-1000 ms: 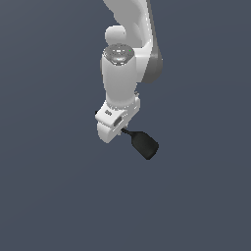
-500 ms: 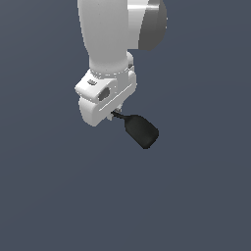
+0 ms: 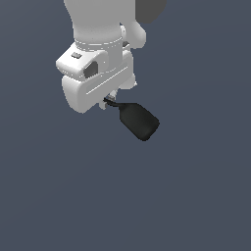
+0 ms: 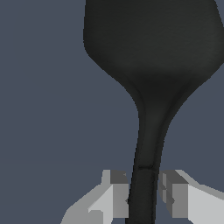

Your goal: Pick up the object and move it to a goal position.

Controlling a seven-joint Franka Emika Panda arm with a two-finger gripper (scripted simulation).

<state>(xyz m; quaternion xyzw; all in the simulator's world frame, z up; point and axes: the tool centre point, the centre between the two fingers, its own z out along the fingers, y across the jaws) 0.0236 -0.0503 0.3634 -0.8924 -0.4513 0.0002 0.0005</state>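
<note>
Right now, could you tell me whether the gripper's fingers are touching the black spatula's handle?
Touching. In the wrist view, the gripper has a finger pressed against each side of the black spatula handle.

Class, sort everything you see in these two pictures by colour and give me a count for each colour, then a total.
Black: 1, the spatula, its handle between the fingers of the claw.
White: 1, the robot arm.
Total: 2.
</note>
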